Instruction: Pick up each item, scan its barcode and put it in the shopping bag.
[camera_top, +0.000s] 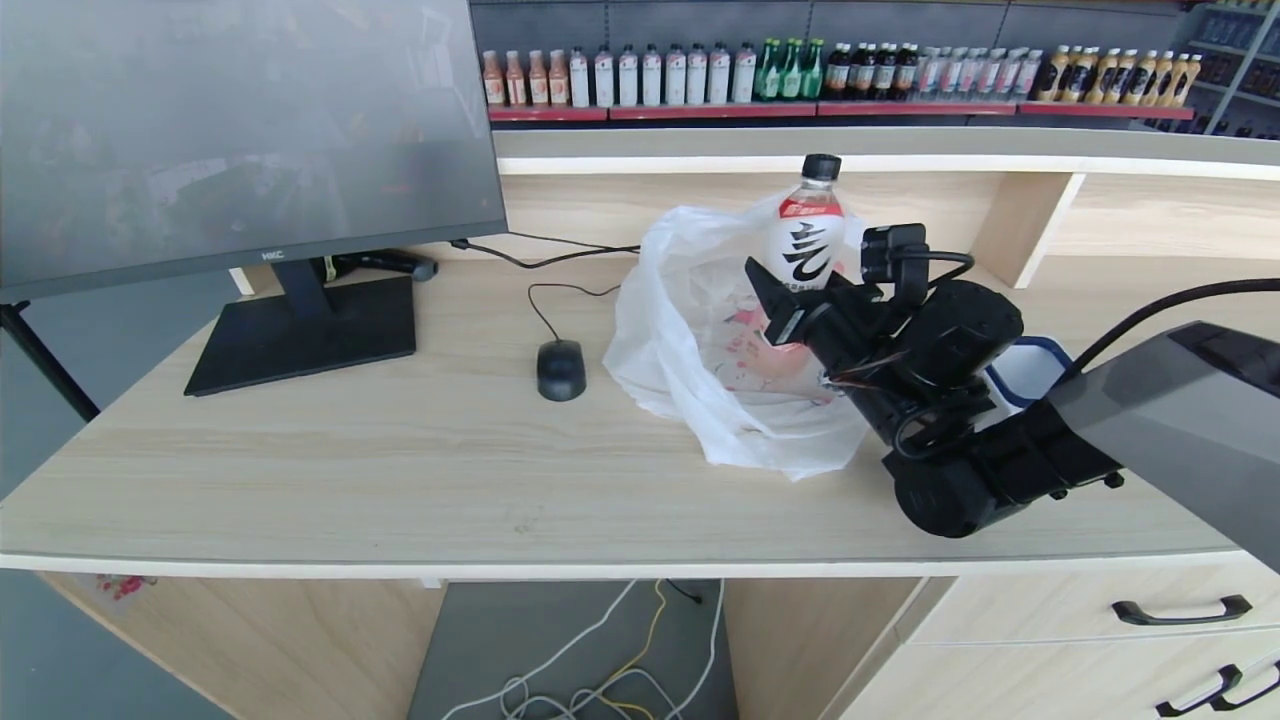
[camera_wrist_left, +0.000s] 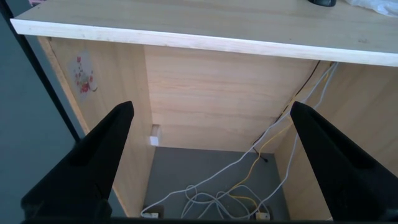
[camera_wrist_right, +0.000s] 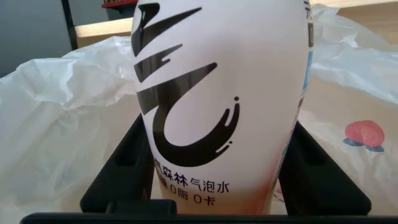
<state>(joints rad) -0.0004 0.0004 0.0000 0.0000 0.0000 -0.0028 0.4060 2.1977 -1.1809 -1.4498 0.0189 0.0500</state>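
Counter (camera_top: 400, 470); monitor (camera_top: 240, 130), mouse (camera_top: 561, 369), shopping bag (camera_top: 690, 350)

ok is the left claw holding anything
No, the left claw is open, with only the desk's wooden panel and loose cables showing between its fingers.

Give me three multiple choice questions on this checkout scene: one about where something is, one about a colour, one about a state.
1. Where is the computer mouse relative to the shopping bag?
A. inside it
B. on top of it
C. on the counter, to its left

2. What colour is the cap of the bottle?
A. red
B. black
C. green

3. What state is the right gripper in?
A. shut on the bottle
B. open and empty
C. shut on the mouse

Answers:
1 C: the mouse lies on bare counter beside the bag.
2 B: the head view shows a black cap.
3 A: the gripper clamps both sides of the upright bottle.
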